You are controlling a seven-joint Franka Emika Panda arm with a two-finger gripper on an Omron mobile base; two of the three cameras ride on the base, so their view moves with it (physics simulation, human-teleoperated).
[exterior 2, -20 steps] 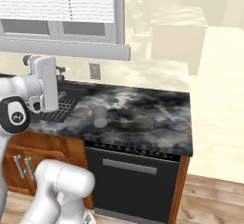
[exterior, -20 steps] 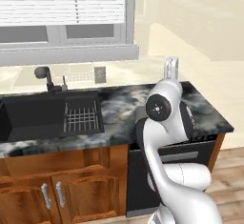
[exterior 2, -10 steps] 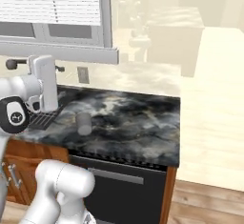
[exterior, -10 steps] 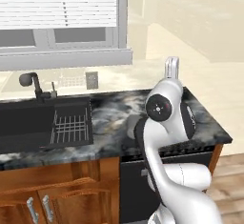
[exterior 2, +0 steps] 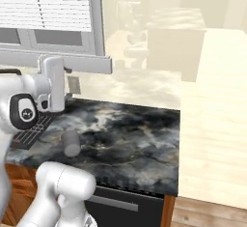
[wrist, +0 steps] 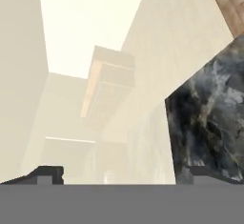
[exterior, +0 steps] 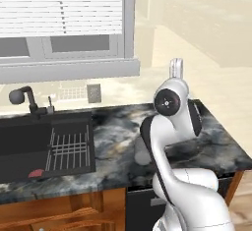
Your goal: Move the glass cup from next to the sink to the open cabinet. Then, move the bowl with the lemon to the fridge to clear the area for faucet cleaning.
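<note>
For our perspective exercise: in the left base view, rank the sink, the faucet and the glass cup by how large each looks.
1. The sink, by far the largest.
2. and 3. The faucet and the glass cup look alike in size; the arm partly hides the cup, so these stay unranked.

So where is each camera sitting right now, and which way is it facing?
Left base view: behind the arm's left, looking forward and down at the sink, faucet and counter; the arm rises at lower right, partly hiding the glass cup.
Right base view: behind the arm's right, over the same counter; the arm stands at left, the end effector raised.
Hand view: on the hand, tilted, facing the pale room and a counter edge; open dark fingertips at bottom.
Both base views share the counter, cup and window.
</note>
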